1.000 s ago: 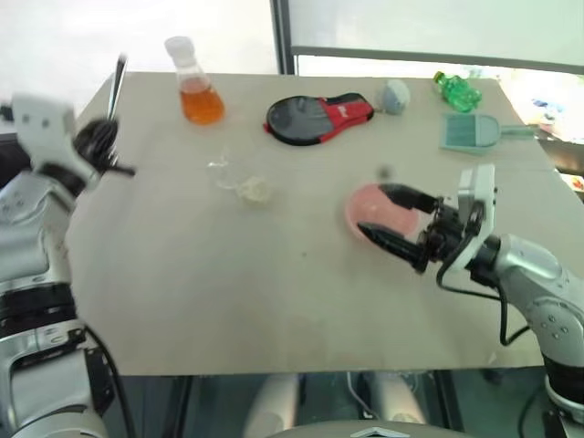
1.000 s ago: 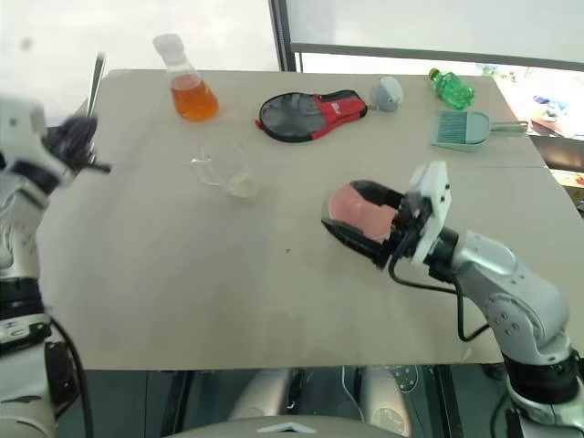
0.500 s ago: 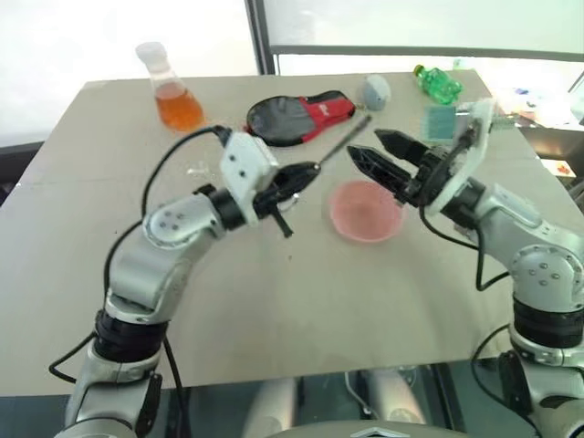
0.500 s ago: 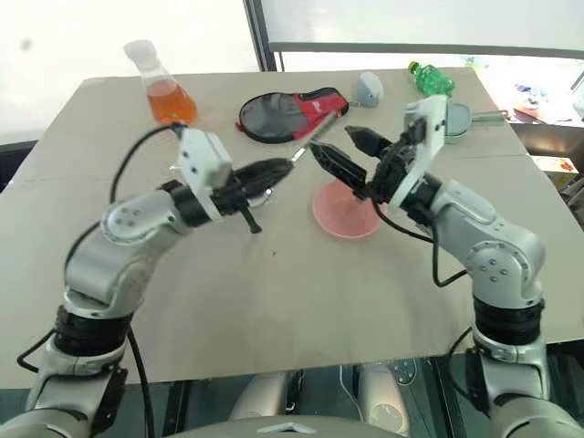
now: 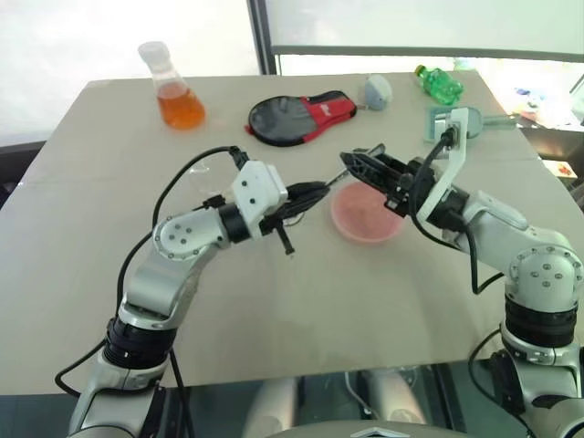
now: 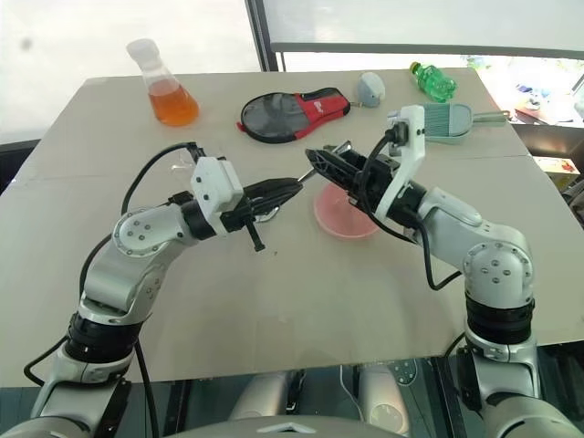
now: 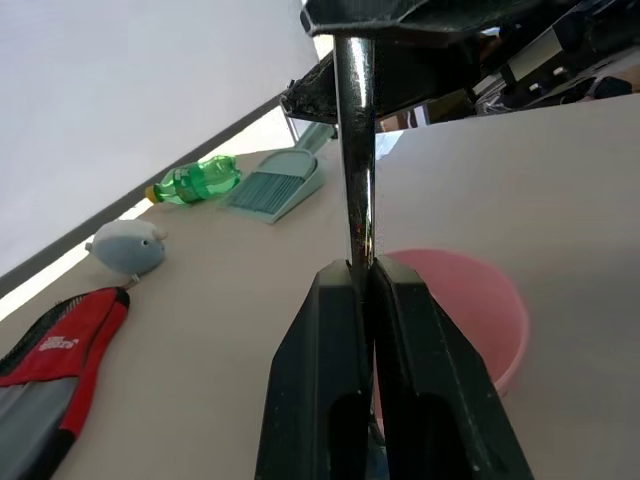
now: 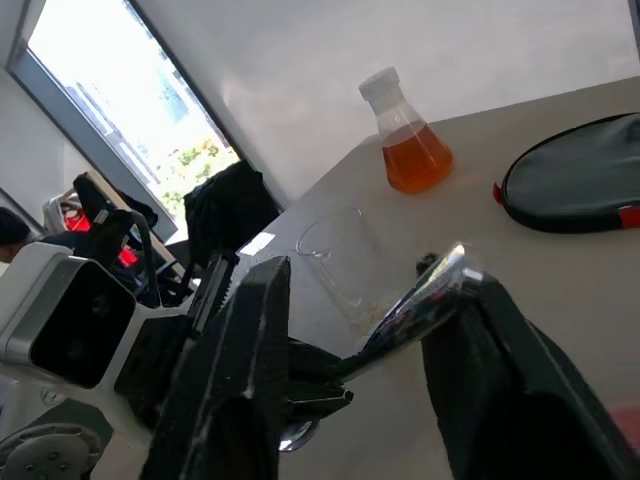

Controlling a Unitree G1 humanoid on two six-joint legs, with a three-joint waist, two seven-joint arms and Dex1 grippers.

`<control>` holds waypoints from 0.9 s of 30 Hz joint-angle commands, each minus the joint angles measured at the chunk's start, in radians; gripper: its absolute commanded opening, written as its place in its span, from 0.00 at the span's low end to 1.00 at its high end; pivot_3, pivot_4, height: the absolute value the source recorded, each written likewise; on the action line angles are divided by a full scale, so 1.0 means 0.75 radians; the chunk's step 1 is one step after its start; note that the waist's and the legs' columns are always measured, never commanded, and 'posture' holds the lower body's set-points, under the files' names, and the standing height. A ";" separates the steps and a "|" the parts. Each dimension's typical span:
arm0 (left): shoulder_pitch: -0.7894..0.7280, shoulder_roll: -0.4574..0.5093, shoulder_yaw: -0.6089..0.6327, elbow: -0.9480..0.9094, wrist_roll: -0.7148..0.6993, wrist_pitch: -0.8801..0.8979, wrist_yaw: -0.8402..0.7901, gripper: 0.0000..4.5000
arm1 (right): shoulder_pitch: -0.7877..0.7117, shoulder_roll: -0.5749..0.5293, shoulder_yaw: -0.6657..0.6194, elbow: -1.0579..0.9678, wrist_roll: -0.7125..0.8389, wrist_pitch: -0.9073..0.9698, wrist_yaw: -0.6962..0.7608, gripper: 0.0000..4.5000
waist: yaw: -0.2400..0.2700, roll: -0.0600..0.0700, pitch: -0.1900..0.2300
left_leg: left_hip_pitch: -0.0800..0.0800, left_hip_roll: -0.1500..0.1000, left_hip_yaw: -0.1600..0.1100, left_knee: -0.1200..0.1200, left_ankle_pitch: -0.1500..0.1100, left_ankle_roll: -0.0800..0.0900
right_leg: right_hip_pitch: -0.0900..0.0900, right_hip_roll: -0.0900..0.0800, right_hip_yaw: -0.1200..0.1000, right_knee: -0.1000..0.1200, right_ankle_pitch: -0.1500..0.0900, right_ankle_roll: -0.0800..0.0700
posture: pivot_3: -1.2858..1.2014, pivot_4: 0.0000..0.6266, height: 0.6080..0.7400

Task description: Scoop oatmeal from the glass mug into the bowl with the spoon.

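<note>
My left gripper [image 5: 306, 192] is shut on the spoon [image 5: 333, 178], a slim silver one held about level over the table's middle. Its handle runs to my right gripper [image 5: 351, 164]. In the right wrist view the handle's end [image 8: 450, 268] rests against one finger, with a gap still showing to the other. The pink bowl [image 5: 360, 224] sits on the table just below both grippers. The glass mug [image 8: 340, 260] stands behind my left arm, partly hidden in the eye views, with pale oatmeal [image 8: 372, 316] at its bottom.
At the table's back stand a flask of orange liquid [image 5: 175, 91], a black-and-red paddle case [image 5: 297, 117], a small grey object [image 5: 376, 89], a green bottle [image 5: 436, 84] and a grey-green scoop [image 6: 452, 120]. Bare tabletop lies in front of the bowl.
My left arm swung in from the far left with the spoon to the table's middle. My right gripper rose off the bowl to the handle's end, and its jaws narrowed there.
</note>
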 commanded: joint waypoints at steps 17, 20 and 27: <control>0.197 -0.151 0.429 -0.036 -0.009 -0.088 0.334 0.53 | 0.041 -0.072 -0.059 0.013 -0.046 -0.039 -0.014 0.00 | -0.006 0.000 0.000 | 0.000 0.001 0.000 0.000 0.000 0.000 | 0.000 0.000 0.000 -0.001 0.000 0.000 | 0.52 0.24 1.00; 0.337 -0.192 0.589 0.018 0.076 -0.126 0.512 0.53 | 0.066 -0.110 -0.078 0.051 -0.101 -0.057 0.021 0.00 | 0.000 0.001 0.000 | 0.001 0.002 0.002 -0.001 0.000 0.000 | 0.000 0.000 0.003 -0.001 0.000 0.000 | 0.52 0.24 1.00; 0.361 -0.120 0.664 0.401 0.111 -0.212 0.482 0.53 | 0.047 -0.098 -0.121 0.103 -0.157 -0.088 0.044 0.00 | 0.026 0.001 0.000 | 0.001 0.000 -0.003 0.001 0.000 0.000 | 0.002 0.000 -0.003 0.001 0.001 0.001 | 0.52 0.24 1.00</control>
